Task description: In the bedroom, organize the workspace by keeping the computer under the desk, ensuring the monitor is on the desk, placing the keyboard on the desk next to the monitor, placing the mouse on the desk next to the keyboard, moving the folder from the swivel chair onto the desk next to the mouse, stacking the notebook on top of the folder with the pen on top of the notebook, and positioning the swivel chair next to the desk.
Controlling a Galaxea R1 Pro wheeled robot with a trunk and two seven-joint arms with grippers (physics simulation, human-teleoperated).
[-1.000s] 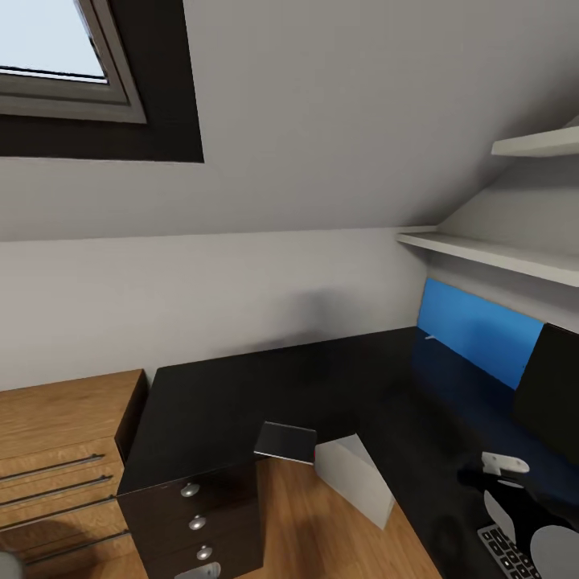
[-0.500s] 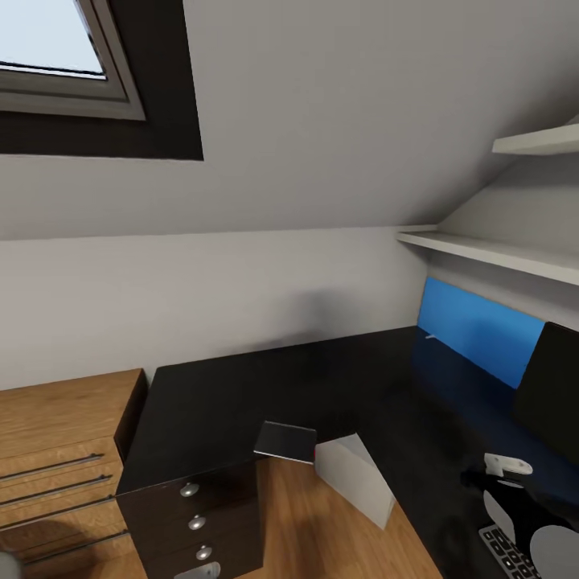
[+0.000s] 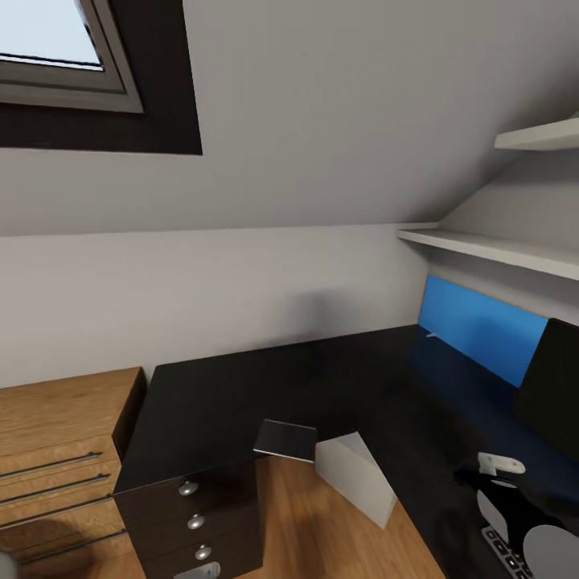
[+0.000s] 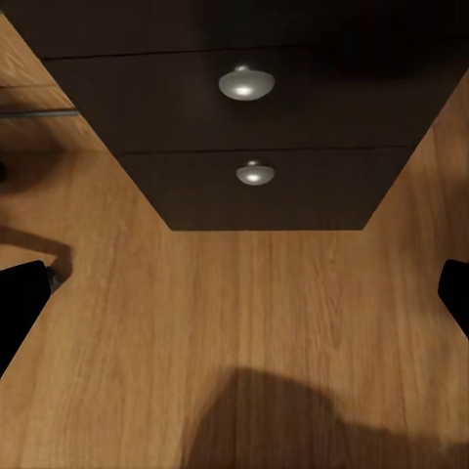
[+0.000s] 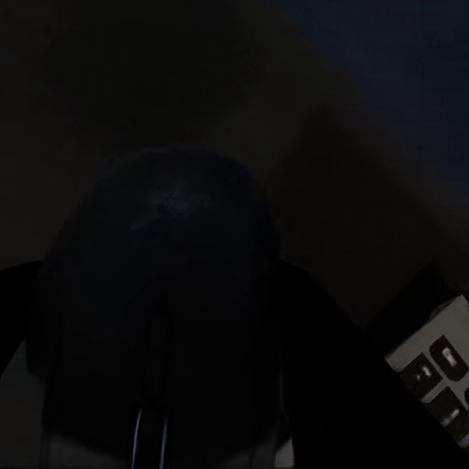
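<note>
At about five o'clock in the head view the right gripper (image 3: pixel 492 466) hangs over the desk (image 3: pixel 265 386), fingers clasping the mouse (image 5: pixel 161 293) beside the keyboard (image 3: pixel 507 548), presumably to set it there; the left gripper's fingers (image 4: pixel 20 303) spread wide, idle.

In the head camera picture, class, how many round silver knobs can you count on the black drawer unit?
3, stacked down its front: top knob, middle knob, bottom knob. More may be hidden below the picture's edge.
</note>
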